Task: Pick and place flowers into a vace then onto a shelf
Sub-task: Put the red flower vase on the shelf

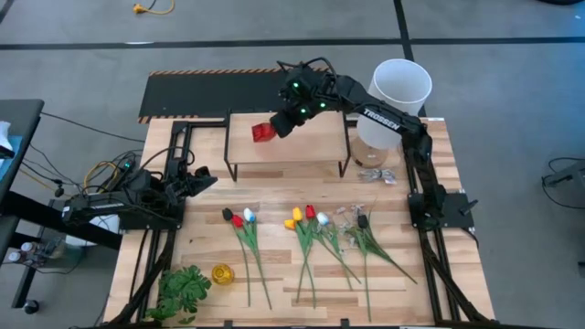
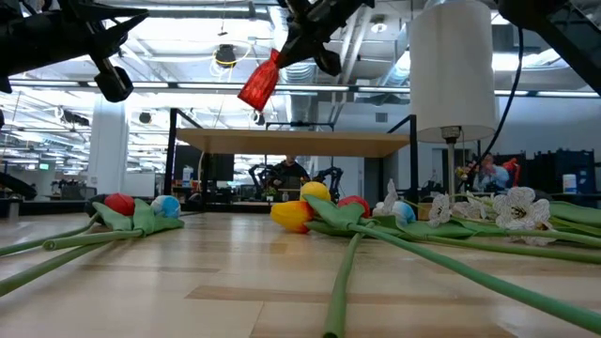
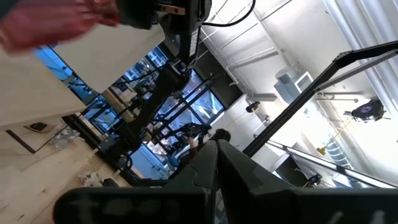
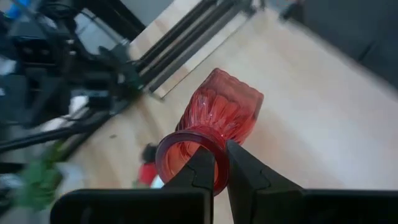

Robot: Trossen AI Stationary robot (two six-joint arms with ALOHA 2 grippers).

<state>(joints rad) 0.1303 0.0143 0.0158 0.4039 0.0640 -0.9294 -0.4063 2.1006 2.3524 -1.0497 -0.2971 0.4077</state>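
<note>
Above shelf (image 1: 302, 146), my right gripper (image 4: 222, 163) clamped on red vase (image 4: 214, 121) rim, vase tilted, left gripper (image 1: 203, 178) closed, empty, by table's (image 1: 274, 283) left edge.

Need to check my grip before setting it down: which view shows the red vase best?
The right wrist view: the red vase fills it, right gripper pinching its rim. The high view shows it small above the shelf; the low view, tilted in the air; the left wrist view, a blurred corner.

The shelf (image 1: 302, 137) top is bare except at its left end, where the right hand (image 1: 274, 128) hangs over it pinching a red vase (image 1: 263, 132). A white lamp (image 1: 399, 87) crowds its right end. The flowers (image 1: 306, 228) line the front tabletop (image 1: 439, 192), leaving open wood between them and the shelf.
</note>
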